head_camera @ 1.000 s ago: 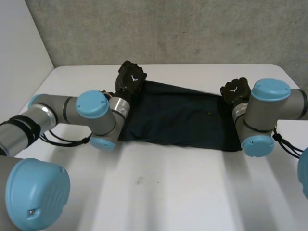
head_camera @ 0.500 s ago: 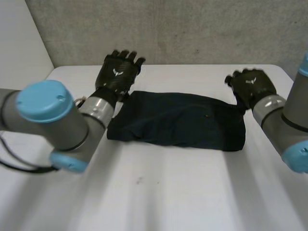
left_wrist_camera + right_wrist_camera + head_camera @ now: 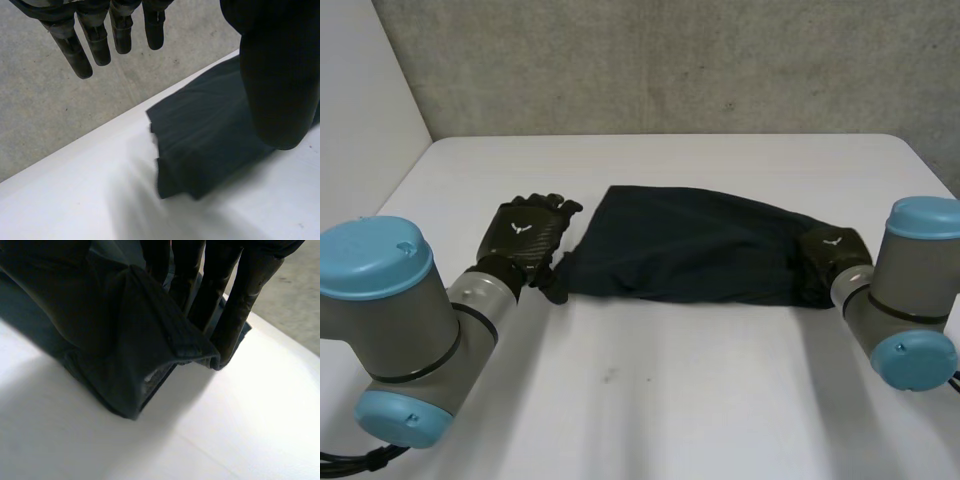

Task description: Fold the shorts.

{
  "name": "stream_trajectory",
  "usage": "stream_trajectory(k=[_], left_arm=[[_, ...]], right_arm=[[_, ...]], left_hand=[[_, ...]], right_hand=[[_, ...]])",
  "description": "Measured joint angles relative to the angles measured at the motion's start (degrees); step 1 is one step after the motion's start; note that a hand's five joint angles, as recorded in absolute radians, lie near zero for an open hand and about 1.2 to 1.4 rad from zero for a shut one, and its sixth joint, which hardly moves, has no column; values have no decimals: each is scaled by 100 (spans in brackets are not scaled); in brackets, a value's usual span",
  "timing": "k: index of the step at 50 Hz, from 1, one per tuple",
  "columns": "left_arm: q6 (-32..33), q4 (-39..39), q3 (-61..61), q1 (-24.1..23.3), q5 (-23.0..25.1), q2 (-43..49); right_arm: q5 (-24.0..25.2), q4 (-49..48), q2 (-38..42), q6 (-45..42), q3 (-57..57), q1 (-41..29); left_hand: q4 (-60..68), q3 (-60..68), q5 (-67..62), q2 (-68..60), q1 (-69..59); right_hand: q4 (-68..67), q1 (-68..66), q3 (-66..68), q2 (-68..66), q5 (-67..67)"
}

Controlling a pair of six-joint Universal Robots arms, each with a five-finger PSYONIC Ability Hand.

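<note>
The dark shorts lie folded mid-worktop. The left robot hand sits just beside their left end, its fingers straight and spread, holding nothing. The right robot hand pinches the right end's edge, a fold raised off the surface, with its fingers behind the cloth.

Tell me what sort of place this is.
Probably a robotics lab or test bench: a bare white table, a rough grey concrete wall behind it, and robot arms at a pair of dark shorts.
</note>
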State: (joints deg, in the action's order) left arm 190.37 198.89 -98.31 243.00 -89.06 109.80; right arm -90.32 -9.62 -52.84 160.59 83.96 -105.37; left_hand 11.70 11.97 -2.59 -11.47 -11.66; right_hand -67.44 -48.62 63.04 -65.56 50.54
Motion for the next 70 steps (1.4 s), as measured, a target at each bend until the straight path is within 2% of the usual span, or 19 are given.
stream_trajectory(k=[3,6,13,16,18,21,24,25,27,29,30,31,34,36,42,46,51,58,70], left_arm=[[2,11,-1,-1,-4,-1],[5,14,7,-19,-19,-45],[6,2,42,-33,-27,-177],[4,0,69,-31,-42,-232],[4,0,78,-30,-48,-243],[6,1,144,-28,-110,-288],[8,5,229,-29,-162,-297],[8,5,229,-29,-162,-297],[12,8,362,-24,-205,-295],[18,8,462,-22,-221,-287],[27,10,546,-23,-226,-273],[35,11,615,-25,-229,-259],[60,31,899,-35,-229,-175],[73,60,1126,-46,-225,-81],[79,156,2077,-141,-181,450],[73,166,2924,-356,-70,1044],[54,117,3774,-626,298,1763],[31,20,4627,-887,1016,2731],[61,-218,5543,-897,1126,3804]], right_arm=[[-43,11,-41,-88,6,24],[-211,106,-525,-1264,90,107],[-191,111,-931,-3558,-120,-20],[46,102,-906,-4410,-469,-336],[113,103,-886,-4522,-539,-405],[913,136,-540,-5092,-1163,-1036],[1511,177,-247,-5171,-1477,-1345],[1511,177,-247,-5171,-1477,-1345],[2091,234,79,-5140,-1712,-1565],[2353,266,244,-5073,-1802,-1640],[2496,284,337,-4974,-1846,-1672],[2576,296,393,-4867,-1870,-1686],[2711,314,481,-4316,-1915,-1679],[2742,319,472,-3717,-1925,-1644],[2618,308,-13,-1157,-1853,-1338],[2295,306,-479,606,-1749,-952],[1740,376,-737,1813,-1685,-548],[1184,896,-546,2096,-1915,-277],[1484,1748,810,1739,-3218,-329]], left_hand=[[0,0,0,0,0],[0,0,1,0,0],[0,0,1,0,0],[0,0,0,0,0],[0,0,0,0,0],[0,0,1,0,0],[0,0,1,0,0],[0,0,1,0,0],[0,0,1,0,0],[0,0,0,0,0],[0,0,1,0,0],[0,0,1,0,0],[0,0,1,0,0],[0,0,1,0,0],[12,5,0,-13,-18],[12,11,-7,-14,-21],[13,12,-16,-36,-21],[103,84,-20,-158,-22],[272,217,-205,-300,-261]], right_hand=[[-9,-37,21,0,32],[-21,-105,169,-5,244],[-22,-244,257,-35,251],[-45,-361,318,-105,252],[-54,-361,322,-105,271],[-76,-361,388,-105,382],[-79,-361,433,-105,383],[-79,-361,433,-105,383],[-79,-361,440,-105,382],[-59,-361,429,-98,386],[844,149,-420,827,-306],[844,149,-420,827,-306],[3640,2233,-3198,3523,-2898],[4467,2846,-4030,4266,-3654],[5323,3594,-4976,5100,-4629],[5379,3693,-5101,5276,-4658],[5379,3709,-5104,5283,-4658],[5379,3708,-5104,5283,-4658],[5379,3708,-5104,5283,-4658]])
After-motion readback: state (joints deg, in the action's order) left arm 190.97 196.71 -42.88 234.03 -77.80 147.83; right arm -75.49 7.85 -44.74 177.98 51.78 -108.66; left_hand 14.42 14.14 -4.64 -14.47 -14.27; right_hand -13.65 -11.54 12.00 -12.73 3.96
